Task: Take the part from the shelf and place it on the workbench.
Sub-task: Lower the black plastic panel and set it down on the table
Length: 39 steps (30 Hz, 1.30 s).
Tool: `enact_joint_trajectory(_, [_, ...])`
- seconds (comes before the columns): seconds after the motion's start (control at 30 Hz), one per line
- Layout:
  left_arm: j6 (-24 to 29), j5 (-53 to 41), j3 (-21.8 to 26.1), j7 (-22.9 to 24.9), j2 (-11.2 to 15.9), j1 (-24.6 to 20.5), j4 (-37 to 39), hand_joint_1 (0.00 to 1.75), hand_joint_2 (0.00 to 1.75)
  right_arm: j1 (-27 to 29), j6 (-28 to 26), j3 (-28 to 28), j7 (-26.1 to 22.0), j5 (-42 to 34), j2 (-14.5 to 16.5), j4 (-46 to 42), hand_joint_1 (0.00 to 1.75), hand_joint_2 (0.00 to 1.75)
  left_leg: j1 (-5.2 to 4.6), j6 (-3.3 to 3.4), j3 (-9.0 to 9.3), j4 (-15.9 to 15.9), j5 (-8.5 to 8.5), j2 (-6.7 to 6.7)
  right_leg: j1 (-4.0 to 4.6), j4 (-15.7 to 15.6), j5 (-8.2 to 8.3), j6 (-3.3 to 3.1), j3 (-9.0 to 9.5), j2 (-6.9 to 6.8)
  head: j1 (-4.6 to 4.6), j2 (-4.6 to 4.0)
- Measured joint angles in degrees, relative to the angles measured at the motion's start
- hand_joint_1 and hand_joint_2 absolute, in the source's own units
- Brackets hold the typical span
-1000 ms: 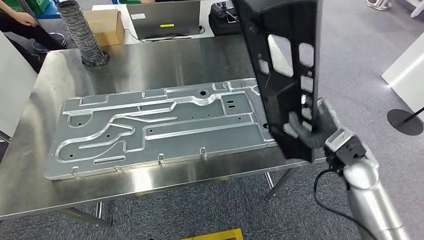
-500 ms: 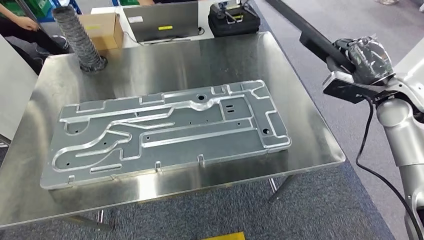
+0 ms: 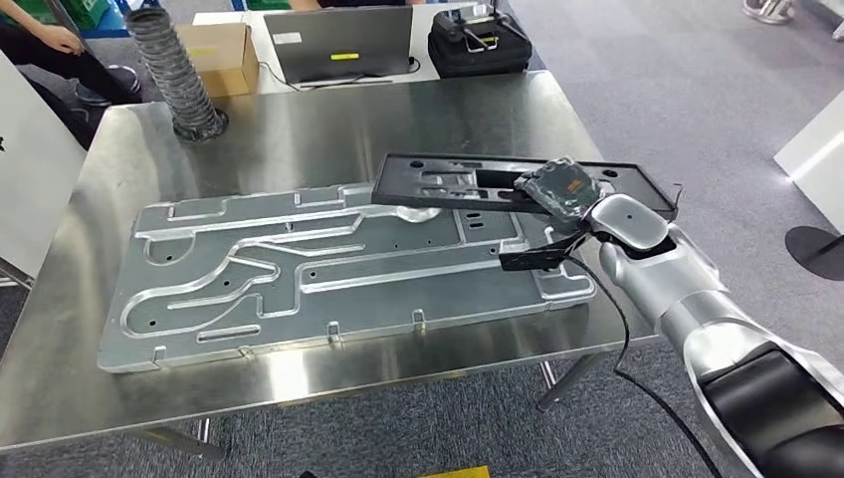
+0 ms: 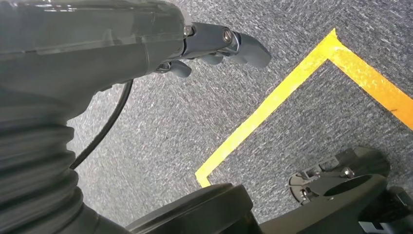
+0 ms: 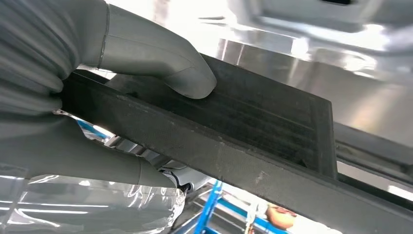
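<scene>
Our right hand (image 3: 557, 189) grips the black part (image 3: 448, 182), held flat over the workbench (image 3: 328, 119) and the grey plate (image 3: 299, 269) below; its fingers are hidden from us. Our left hand (image 4: 214, 44) hangs empty, fingers loosely curled

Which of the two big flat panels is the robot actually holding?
The black panel, gripped by the right hand and held level above the table. The larger silver grooved plate lies untouched on the tabletop.
</scene>
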Motion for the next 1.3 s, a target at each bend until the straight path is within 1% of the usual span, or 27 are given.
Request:
enact_joint_trajectory(0.07, [0.17,-0.09,-0.13,0.03,-0.02,0.02,0.0,0.0,1.75,-0.28,0.05,1.02,0.07,0.0,2.35,1.3,1.68,1.75,-0.1,0.23,0.06,0.01,-0.05,0.14,-0.02,7.82,-3.11,0.22,-3.89,0.06,-0.01,0.0])
enact_joint_trajectory(0.1, [0.26,-0.11,-0.21,0.02,-0.03,0.03,0.0,0.0,1.75,-0.29,0.08,1.49,0.09,-0.01,3.56,1.86,1.68,1.75,-0.17,0.28,0.1,0.03,-0.1,0.19,-0.02,11.05,-3.9,0.24,-5.68,0.06,-0.01,0.0])
enact_joint_trajectory(0.13, [0.33,-0.11,-0.29,-0.01,-0.03,0.04,0.0,0.0,1.75,-0.27,0.09,1.94,0.1,-0.03,4.8,2.31,1.68,1.75,-0.25,0.32,0.18,0.05,-0.18,0.22,0.0,12.32,-3.6,0.15,-6.59,0.07,-0.02,0.0])
enact_joint_trajectory(0.17, [0.4,-0.11,-0.37,-0.03,-0.05,0.04,0.0,0.0,1.75,-0.25,0.08,2.32,0.11,-0.1,5.97,2.67,1.68,1.75,-0.33,0.33,0.33,0.08,-0.28,0.21,0.03,11.25,-2.21,-0.05,-6.34,0.07,-0.02,0.0])
enact_joint_trajectory(0.23, [0.5,-0.13,-0.55,-0.08,-0.16,0.06,0.0,0.0,1.75,-0.28,0.04,2.89,-0.05,-0.47,7.95,3.05,1.68,1.75,-0.44,0.25,0.77,0.08,-0.61,0.14,0.26,3.62,2.1,-0.84,-2.95,0.11,-0.01,0.0])
enact_joint_trajectory(0.27, [0.56,-0.14,-0.67,-0.1,-0.26,0.09,0.0,0.0,1.75,-0.32,0.02,3.08,-0.17,-0.75,8.69,3.15,1.68,1.75,-0.55,0.13,0.85,0.12,-0.75,0.07,0.49,-0.08,3.55,-1.28,-1.2,0.14,-0.01,0.0])
enact_joint_trajectory(0.3, [0.61,-0.16,-0.79,-0.14,-0.34,0.12,0.0,0.0,1.75,-0.37,-0.01,3.24,-0.34,-1.02,9.31,3.22,1.68,1.75,-0.57,-0.05,0.8,0.16,-0.84,-0.02,0.73,-2.75,4.21,-1.65,0.0,0.15,-0.01,0.0])
enact_joint_trajectory(0.33, [0.64,-0.17,-0.9,-0.17,-0.42,0.16,0.0,0.0,1.75,-0.42,-0.03,3.4,-0.47,-1.2,9.82,3.32,1.68,1.75,-0.53,-0.27,0.66,0.15,-0.89,-0.1,0.97,-3.99,4.15,-1.93,0.52,0.16,0.0,0.0])
enact_joint_trajectory(0.37, [0.68,-0.18,-0.97,-0.2,-0.45,0.16,0.0,0.0,1.75,-0.47,-0.06,3.55,-0.57,-1.31,10.24,3.44,1.26,1.31,-0.53,-0.56,0.56,0.1,-0.89,-0.15,1.11,-4.31,3.96,-2.07,0.62,0.17,-0.01,0.0])
enact_joint_trajectory(0.47, [0.79,-0.53,-1.17,-0.12,-0.43,0.14,-0.02,0.0,1.75,-0.56,-0.1,3.87,-0.87,-1.6,11.39,3.66,0.0,0.0,-0.63,-1.5,0.37,1.2,-2.1,-0.07,0.45,-5.59,4.01,-2.54,1.55,0.2,-0.02,0.0])
enact_joint_trajectory(0.5, [0.92,-0.76,-1.27,-0.01,-0.4,0.06,-0.02,0.0,1.75,-0.64,-0.09,3.91,-0.94,-1.75,11.71,3.7,0.0,0.0,-0.62,-1.8,-0.45,3.34,-3.37,-0.03,0.18,-5.99,4.06,-2.7,1.94,0.18,-0.02,0.0])
enact_joint_trajectory(0.57, [1.31,-1.16,-1.49,0.18,-0.4,-0.28,-0.02,0.0,0.87,-0.67,0.01,4.01,-0.93,-1.95,12.25,3.83,0.0,0.0,-0.3,-2.33,-3.72,10.56,-6.69,0.04,0.12,-6.1,3.97,-2.95,2.23,0.15,-0.02,0.0])
enact_joint_trajectory(0.6, [1.45,-1.27,-1.62,0.21,-0.4,-0.44,-0.02,0.0,0.44,-0.54,0.07,4.1,-0.86,-1.99,12.5,3.94,0.0,0.0,-0.12,-2.59,-5.42,13.93,-7.75,0.06,0.11,-6.06,3.91,-2.96,2.27,0.18,-0.02,0.0])
enact_joint_trajectory(0.63, [1.54,-1.33,-1.74,0.18,-0.4,-0.51,-0.02,0.0,0.0,-0.36,0.12,4.22,-0.78,-2.03,12.72,4.04,0.0,0.0,0.06,-2.82,-6.46,15.79,-7.85,0.08,0.08,-5.98,3.83,-2.92,2.3,0.23,-0.02,0.0])
enact_joint_trajectory(0.67, [1.51,-1.37,-1.87,0.16,-0.39,-0.47,-0.02,0.0,0.0,-0.19,0.15,4.33,-0.69,-2.09,12.85,4.12,0.0,0.0,0.25,-3.03,-6.5,15.41,-6.75,0.09,0.01,-5.82,3.72,-2.78,2.32,0.3,-0.02,0.0])
enact_joint_trajectory(0.73, [1.23,-1.43,-2.13,0.22,-0.29,-0.14,-0.02,0.0,0.0,-0.07,0.13,4.45,-0.64,-2.28,12.94,4.18,0.0,0.0,0.71,-3.39,-3.97,8.89,-2.38,0.11,-0.15,-5.23,3.3,-2.29,2.33,0.45,-0.02,0.0])
enact_joint_trajectory(0.77, [1.01,-1.46,-2.29,0.31,-0.24,0.06,-0.01,0.0,0.0,-0.07,0.11,4.46,-0.64,-2.38,12.94,4.2,0.0,0.0,0.76,-3.47,-2.48,5.31,-0.81,0.09,-0.09,-4.81,3.07,-1.95,2.18,0.52,-0.02,0.0])
enact_joint_trajectory(0.8, [0.83,-1.49,-2.45,0.39,-0.19,0.23,0.01,0.0,0.0,-0.08,0.11,4.47,-0.65,-2.48,12.95,4.22,0.0,0.0,0.83,-3.27,-1.47,2.81,-0.04,0.05,-0.02,-4.44,2.94,-1.63,1.92,0.59,-0.02,0.0])
enact_joint_trajectory(0.9, [0.63,-1.51,-2.72,0.52,-0.19,0.53,0.02,0.0,0.0,0.03,0.11,4.5,-0.66,-2.7,12.96,4.27,0.0,0.0,0.64,-2.04,-1.17,1.41,-0.22,-0.1,0.12,-4.11,3.12,-0.7,1.3,0.65,0.0,0.0])
enact_joint_trajectory(0.97, [0.58,-1.49,-2.76,0.52,-0.19,0.6,0.02,0.0,0.0,0.06,0.11,4.49,-0.66,-2.94,12.95,4.28,0.0,0.0,0.64,-1.31,-1.2,1.28,0.03,-0.09,-0.04,-3.15,2.37,-0.15,0.9,0.58,0.0,0.0])
enact_joint_trajectory(1.03, [0.55,-1.39,-2.77,0.52,-0.18,0.51,0.02,0.0,0.0,0.05,0.13,4.47,-0.65,-3.3,12.93,4.28,0.0,0.0,0.71,-0.73,-1.16,1.14,0.18,0.01,-0.09,1.93,-0.52,0.2,-1.33,0.51,0.01,0.0])
enact_joint_trajectory(1.1, [0.45,-1.14,-2.77,0.49,-0.17,0.42,0.02,0.0,0.0,0.21,0.23,4.45,-0.66,-3.82,12.82,4.29,0.0,0.0,0.53,-0.41,-1.2,1.14,0.19,0.07,-0.05,9.86,-3.8,0.32,-5.01,0.49,0.01,0.0])
enact_joint_trajectory(1.13, [0.37,-0.97,-2.76,0.46,-0.16,0.4,0.02,0.0,0.0,0.3,0.33,4.43,-0.66,-4.08,12.66,4.29,0.0,0.0,0.41,-0.32,-1.21,1.14,0.2,0.06,-0.03,12.53,-4.49,0.28,-6.32,0.49,0.01,0.0])
enact_joint_trajectory(1.17, [0.26,-0.76,-2.76,0.43,-0.15,0.41,0.02,0.0,0.0,0.33,0.52,4.35,-0.62,-4.33,12.3,4.27,0.0,0.0,0.27,-0.26,-1.19,1.14,0.21,0.0,0.02,12.95,-4.03,0.09,-6.55,0.49,0.01,0.0])
enact_joint_trajectory(1.2, [0.13,-0.54,-2.75,0.39,-0.14,0.43,0.02,0.0,0.0,0.26,0.82,4.2,-0.5,-4.57,11.81,4.19,0.0,0.0,0.12,-0.22,-1.14,1.14,0.21,-0.06,0.13,11.12,-2.66,-0.24,-5.7,0.49,0.01,0.0])
enact_joint_trajectory(1.27, [-0.11,-0.09,-2.73,0.26,-0.16,0.52,0.02,0.0,0.0,-0.27,1.73,3.59,0.24,-5.19,10.39,3.55,0.0,0.0,-0.22,-0.19,-1.03,1.14,0.18,-0.2,0.6,2.93,1.1,-1.41,-1.68,0.44,0.01,0.0])
enact_joint_trajectory(1.3, [-0.19,0.15,-2.72,0.19,-0.17,0.59,0.02,0.0,0.0,-0.65,2.27,3.18,0.72,-5.55,9.6,2.97,0.0,0.0,-0.4,-0.22,-1.07,1.17,0.15,-0.22,0.87,-0.61,2.26,-1.86,-0.03,0.34,0.0,0.0])
